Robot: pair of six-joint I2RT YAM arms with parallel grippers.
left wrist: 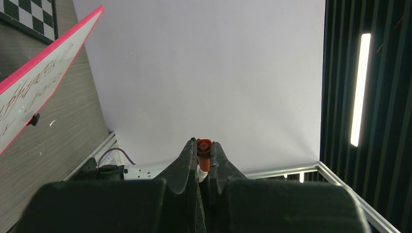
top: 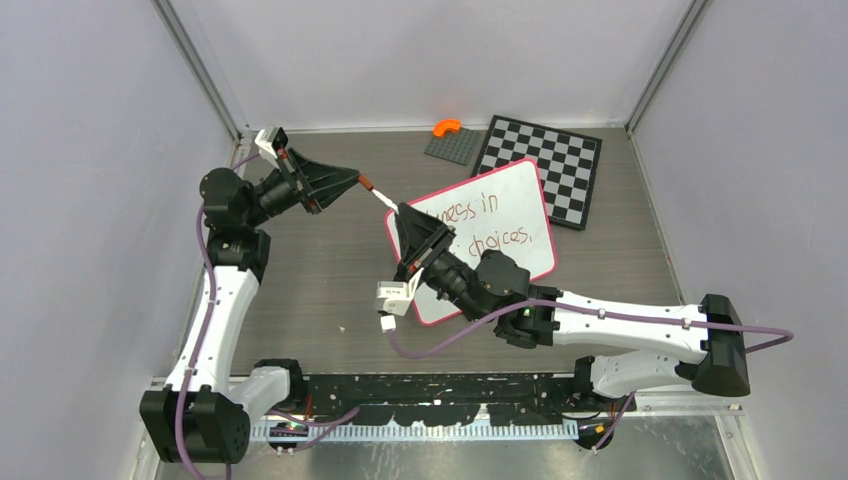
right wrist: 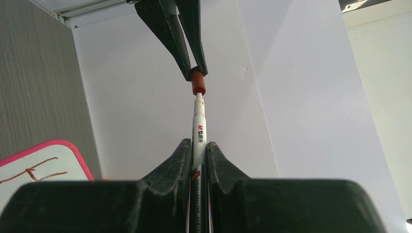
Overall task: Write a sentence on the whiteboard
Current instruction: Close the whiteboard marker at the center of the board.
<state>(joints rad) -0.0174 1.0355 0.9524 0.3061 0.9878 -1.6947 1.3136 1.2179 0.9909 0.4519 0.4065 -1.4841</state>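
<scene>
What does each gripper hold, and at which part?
Left gripper pinches the small red-brown cap by its end; right gripper clamps the white marker pen by its barrel.

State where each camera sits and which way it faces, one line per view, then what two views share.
Top external: above and behind the bases, looking down on the table; left arm and right arm show, with the whiteboard and chessboard.
Left wrist: on the left arm, looking along the left gripper toward the wall; it pinches a red cap.
Right wrist: on the right arm, looking along the right gripper, which grips the marker, toward the left gripper.
Shared: both wrist views show the cap and the whiteboard's pink edge.
</scene>
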